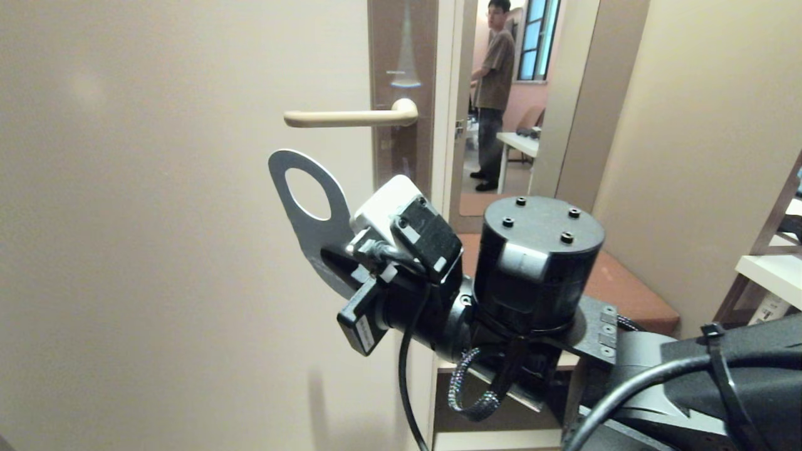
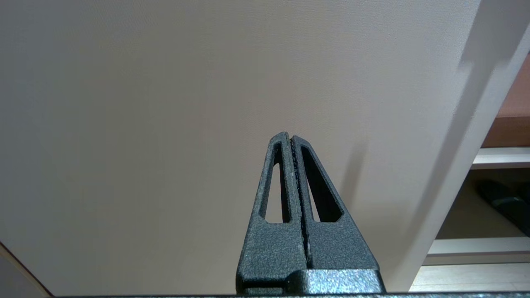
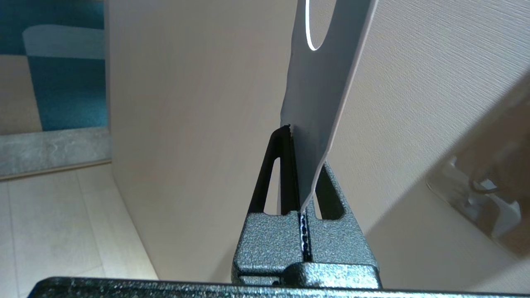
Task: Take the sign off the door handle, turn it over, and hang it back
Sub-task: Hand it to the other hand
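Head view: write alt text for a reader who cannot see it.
The right pincer holds the sign below the bare door handle, hole end tilted up. A person stands beyond the door's edge.

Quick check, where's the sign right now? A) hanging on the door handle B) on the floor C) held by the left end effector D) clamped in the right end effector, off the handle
D: the right end effector is shut on the sign, whose hole sits below and clear of the bare door handle; the left end effector is shut on nothing.
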### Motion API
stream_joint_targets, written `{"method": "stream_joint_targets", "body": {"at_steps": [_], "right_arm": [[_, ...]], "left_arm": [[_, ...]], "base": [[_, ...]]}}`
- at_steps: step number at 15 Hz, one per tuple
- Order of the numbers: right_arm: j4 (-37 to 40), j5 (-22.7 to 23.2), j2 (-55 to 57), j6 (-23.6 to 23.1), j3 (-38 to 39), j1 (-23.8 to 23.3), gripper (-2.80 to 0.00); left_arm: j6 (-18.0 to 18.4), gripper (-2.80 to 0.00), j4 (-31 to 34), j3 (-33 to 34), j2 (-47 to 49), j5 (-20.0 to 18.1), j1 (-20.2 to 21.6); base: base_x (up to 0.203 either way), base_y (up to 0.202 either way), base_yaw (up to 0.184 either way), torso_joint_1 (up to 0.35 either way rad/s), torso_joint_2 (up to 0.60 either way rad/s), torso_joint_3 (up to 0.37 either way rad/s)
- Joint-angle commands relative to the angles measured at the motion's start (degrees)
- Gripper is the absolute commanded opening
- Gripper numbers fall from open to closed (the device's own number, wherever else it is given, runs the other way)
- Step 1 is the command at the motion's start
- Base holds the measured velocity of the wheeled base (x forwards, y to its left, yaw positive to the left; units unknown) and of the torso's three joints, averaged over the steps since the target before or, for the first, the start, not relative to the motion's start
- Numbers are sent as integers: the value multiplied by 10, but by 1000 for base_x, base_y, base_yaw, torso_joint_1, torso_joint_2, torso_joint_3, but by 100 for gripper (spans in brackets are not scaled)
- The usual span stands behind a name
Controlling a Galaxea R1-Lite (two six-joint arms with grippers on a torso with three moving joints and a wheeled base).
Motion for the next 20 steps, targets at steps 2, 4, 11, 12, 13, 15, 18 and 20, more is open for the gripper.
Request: {"method": "stream_joint_targets", "body": {"at_steps": [2,4,11,12,13,15,18,20], "right_arm": [[-3,1,-52,-1,46,0,-280],[-3,3,-82,-1,83,0,-280],[-3,1,-174,1,181,-2,-280],[-3,0,-184,2,190,-3,-280],[-2,0,-195,2,201,-4,-280],[-2,-1,-214,3,221,-6,-280],[-2,-1,-240,5,244,-23,-280],[-2,0,-259,5,258,-37,-280]], "left_arm": [[0,-280,0,0,0,0,0],[0,-280,0,0,0,0,0],[0,-280,0,0,0,0,0],[0,-280,0,0,0,0,0],[0,-280,0,0,0,0,0],[0,-280,0,0,0,0,0],[0,-280,0,0,0,0,0],[1,-280,0,0,0,0,0]], "base": [[0,0,0,0,0,0],[0,0,0,0,0,0],[0,0,0,0,0,0],[0,0,0,0,0,0],[0,0,0,0,0,0],[0,0,0,0,0,0],[0,0,0,0,0,0],[0,0,0,0,0,0]]}}
